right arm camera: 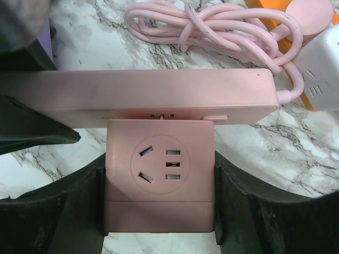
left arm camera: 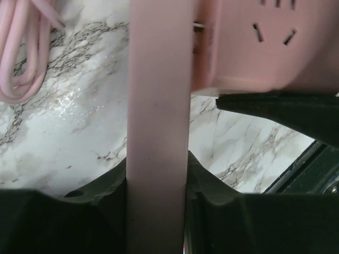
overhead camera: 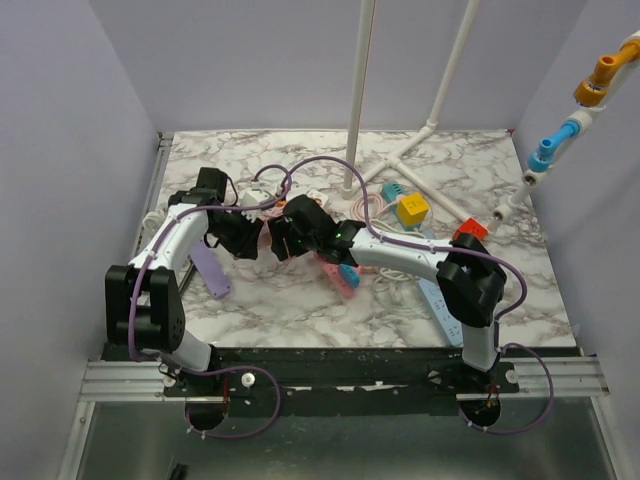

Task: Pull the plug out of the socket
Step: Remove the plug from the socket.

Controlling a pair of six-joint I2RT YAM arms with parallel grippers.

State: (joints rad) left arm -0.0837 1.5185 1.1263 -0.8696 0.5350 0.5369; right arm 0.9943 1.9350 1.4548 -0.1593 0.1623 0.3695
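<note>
The plug is a pink cube adapter, and my right gripper is shut on it, one black finger pressed on each side. It sits against the long pink socket strip, with a thin gap and metal prongs showing between them. In the left wrist view the socket strip runs upright between my left gripper's fingers, which press on both its sides. The plug shows at the upper right there. From above, the left gripper and right gripper meet at mid-table, hiding both things.
The strip's coiled pink cord lies behind it, beside a white power strip. A purple strip, a pink strip, a blue strip, a yellow cube and a red cube lie around. White pipe stand behind.
</note>
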